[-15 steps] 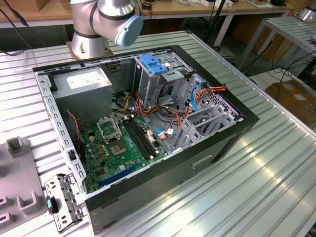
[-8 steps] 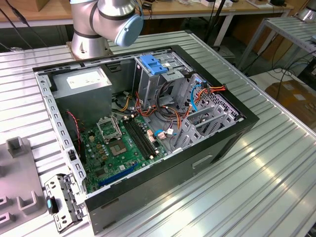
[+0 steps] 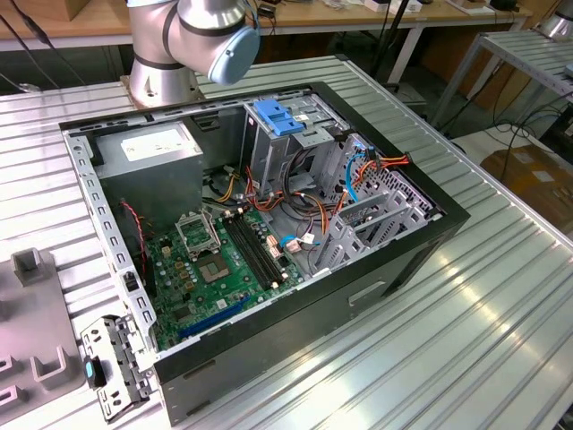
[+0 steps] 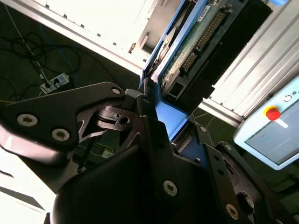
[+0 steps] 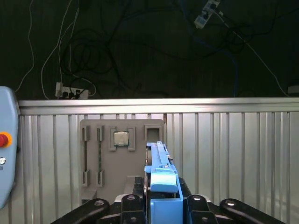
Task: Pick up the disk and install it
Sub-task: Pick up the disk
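Note:
In both wrist views my gripper [image 5: 161, 198] [image 4: 170, 120] is shut on the disk [image 5: 159, 163], held on edge between the black fingers [image 5: 135, 189]. Its bright blue bracket sits in the jaws. In the second wrist view the disk [image 4: 201, 37] shows its green circuit-board side and silver body reaching away from the gripper. It is lifted off the ribbed metal table [image 5: 233, 149]. The open computer case [image 3: 430, 235] lies on its side in the exterior view, with a metal drive cage [image 3: 295, 143] at its far end.
Inside the case are a green motherboard [image 3: 224, 260], a grey power-supply box [image 3: 152, 148], cable bundles [image 3: 304, 202] and a blue latch piece [image 3: 279, 116]. A grey parts holder [image 5: 121, 154] with a chip lies on the table. A pendant [image 4: 271, 130] with a red button stands nearby.

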`<state>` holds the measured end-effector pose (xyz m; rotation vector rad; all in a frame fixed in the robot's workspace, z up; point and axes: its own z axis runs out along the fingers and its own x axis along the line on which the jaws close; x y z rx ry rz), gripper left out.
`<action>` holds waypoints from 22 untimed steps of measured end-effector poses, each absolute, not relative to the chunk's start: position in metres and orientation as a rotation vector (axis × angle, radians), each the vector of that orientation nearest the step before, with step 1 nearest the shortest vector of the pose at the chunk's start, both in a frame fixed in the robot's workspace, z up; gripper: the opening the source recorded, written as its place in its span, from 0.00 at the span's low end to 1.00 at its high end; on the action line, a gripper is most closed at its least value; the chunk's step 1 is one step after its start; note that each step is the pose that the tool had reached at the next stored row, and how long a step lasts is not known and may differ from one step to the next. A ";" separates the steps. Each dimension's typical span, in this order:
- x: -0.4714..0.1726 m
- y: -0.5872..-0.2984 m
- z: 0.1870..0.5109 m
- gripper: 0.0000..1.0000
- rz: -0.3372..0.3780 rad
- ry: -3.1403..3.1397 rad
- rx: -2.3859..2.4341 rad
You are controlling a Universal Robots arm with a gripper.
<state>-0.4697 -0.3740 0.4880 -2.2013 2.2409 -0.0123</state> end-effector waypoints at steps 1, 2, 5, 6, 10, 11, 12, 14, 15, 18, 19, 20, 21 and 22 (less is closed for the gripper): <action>-0.468 -0.374 0.488 0.37 -0.012 2.241 -2.201; -0.466 -0.374 0.488 0.37 -0.012 2.241 -2.201; -0.456 -0.374 0.488 0.37 -0.012 2.241 -2.201; -0.454 -0.374 0.488 0.37 -0.012 2.241 -2.201; -0.440 -0.374 0.488 0.37 -0.012 2.241 -2.201; -0.437 -0.374 0.488 0.37 -0.012 2.241 -2.201; -0.432 -0.374 0.488 0.37 -0.012 2.241 -2.201; -0.428 -0.374 0.488 0.37 -0.012 2.241 -2.201; -0.425 -0.374 0.488 0.37 -0.012 2.241 -2.201; -0.419 -0.374 0.488 0.37 -0.012 2.241 -2.201; -0.414 -0.374 0.488 0.37 -0.012 2.241 -2.201; -0.411 -0.374 0.488 0.37 -0.012 2.241 -2.201; -0.408 -0.374 0.488 0.37 -0.012 2.241 -2.201; -0.406 -0.374 0.488 0.37 -0.012 2.241 -2.201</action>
